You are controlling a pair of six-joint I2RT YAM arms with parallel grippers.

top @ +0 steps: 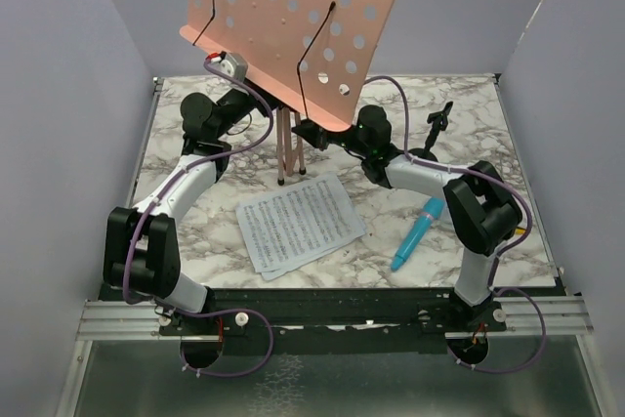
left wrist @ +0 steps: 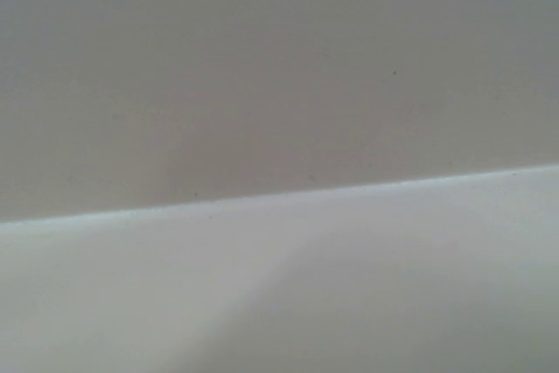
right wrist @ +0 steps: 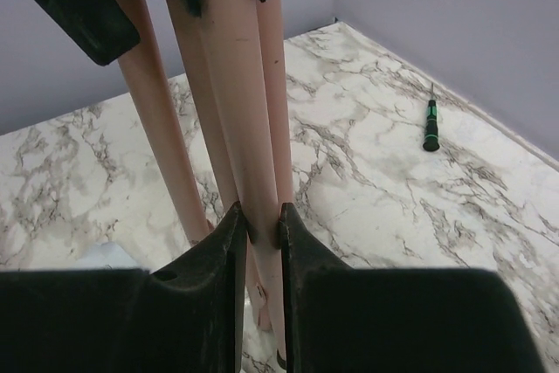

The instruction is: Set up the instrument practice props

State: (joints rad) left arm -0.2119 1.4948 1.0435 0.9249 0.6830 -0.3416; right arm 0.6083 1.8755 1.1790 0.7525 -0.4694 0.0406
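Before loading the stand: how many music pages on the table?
2 show, stacked left of the blue microphone: the top page, and a second page peeking from its near-left edge. More may hide beneath.

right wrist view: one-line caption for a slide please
Right gripper shut on a pink music stand tube, black-green screwdriver lying on the marble table beyond

- The pink music stand (top: 293,17) runs off the top edge of the overhead view. Its desk covers the left gripper (top: 256,97), so the spread of its jaws cannot be told.
- The left wrist view gives only a blurred close-up of the music stand's desk.
- In the right wrist view the legs (right wrist: 240,85) are cut off at the top, and the right gripper (right wrist: 262,224) hides their lower ends.
- The print on the sheet-music pages (top: 298,222) is too small to read, and the lower sheets are mostly covered.
- The base of the mic stand (top: 439,124) is partly behind the right arm (top: 430,178).
- The green-black stick (right wrist: 429,126) is a small screwdriver.
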